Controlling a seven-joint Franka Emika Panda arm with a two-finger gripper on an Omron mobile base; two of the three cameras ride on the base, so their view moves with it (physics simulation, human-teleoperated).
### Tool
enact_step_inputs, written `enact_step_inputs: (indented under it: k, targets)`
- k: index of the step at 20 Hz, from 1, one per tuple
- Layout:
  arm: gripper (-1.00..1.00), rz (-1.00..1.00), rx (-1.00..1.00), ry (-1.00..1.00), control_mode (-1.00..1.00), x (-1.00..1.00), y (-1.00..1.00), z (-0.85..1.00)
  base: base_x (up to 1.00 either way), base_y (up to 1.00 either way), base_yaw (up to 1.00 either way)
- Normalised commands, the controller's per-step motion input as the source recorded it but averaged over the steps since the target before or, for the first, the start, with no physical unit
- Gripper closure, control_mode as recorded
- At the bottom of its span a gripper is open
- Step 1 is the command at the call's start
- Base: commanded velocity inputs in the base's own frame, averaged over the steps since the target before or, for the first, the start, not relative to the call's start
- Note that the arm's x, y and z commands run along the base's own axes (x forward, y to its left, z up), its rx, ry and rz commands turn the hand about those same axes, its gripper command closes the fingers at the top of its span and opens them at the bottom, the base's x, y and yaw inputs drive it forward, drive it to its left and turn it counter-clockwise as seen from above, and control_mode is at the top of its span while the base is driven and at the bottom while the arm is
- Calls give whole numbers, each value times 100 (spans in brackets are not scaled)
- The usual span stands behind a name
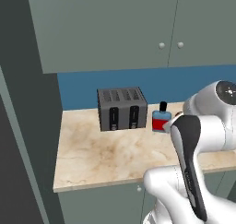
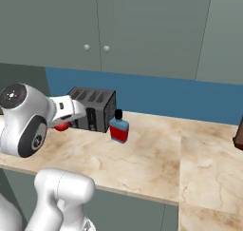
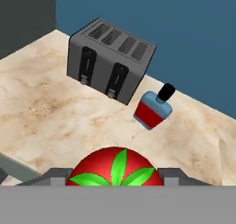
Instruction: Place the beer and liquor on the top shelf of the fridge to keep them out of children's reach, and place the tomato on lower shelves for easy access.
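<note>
Left base view: the marble tabletop (image 1: pixel 92 158) runs from a grey wall panel on the left toward the right, with its front edge near the bottom of the picture. A dark toaster (image 1: pixel 121 109) stands toward the back, close to the blue back wall (image 1: pixel 92 87). Just beside it on the right stands the liquor bottle (image 1: pixel 162 119), upright, blue above and red below with a black cap. The white arm (image 1: pixel 198 140) rises in front of the bottle's right side. The broad stretch of tabletop in front of the toaster, out to the front edge, lies open. Grey-green cupboards (image 1: pixel 115 25) hang above.

Right base view: the arm reaches across from the left, and a bit of the red tomato (image 2: pixel 61 126) shows under the wrist, in front of the toaster (image 2: pixel 95 109). The liquor bottle (image 2: pixel 119 127) stands just beside the toaster's right end, apart from it. To its right the tabletop (image 2: pixel 156 154) lies open as far as a dark object (image 2: pixel 238 139) cut off by the right edge.

Hand view: the end effector (image 3: pixel 114 178) holds the tomato (image 3: pixel 114 168) between its two fingers, partly spread around it, green stem leaves facing the camera. It hangs above the tabletop (image 3: pixel 46 112) near the front edge. The toaster (image 3: pixel 108 61) and the liquor bottle (image 3: pixel 154 109) stand beyond, with bare marble between them and the tomato.
</note>
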Motion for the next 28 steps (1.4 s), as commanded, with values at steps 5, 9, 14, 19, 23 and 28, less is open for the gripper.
enact_step_inputs:
  k: [5, 9, 14, 19, 23, 28]
  targets:
    - [100, 2, -14, -7, -100, -64, 17, 34, 0, 0, 0]
    - [100, 0, -3, -2, 100, -18, 2, 7, -60, 1, 1]
    - [100, 0, 0, 0, 100, 0, 0, 0, -93, 0, 21]
    - [100, 0, 0, 0, 100, 0, 0, 0, -50, 26, 61]
    - [100, 0, 0, 0, 100, 0, 0, 0, -1, 37, 81]
    - [100, 0, 0, 0, 100, 0, 0, 0, 0, 34, 81]
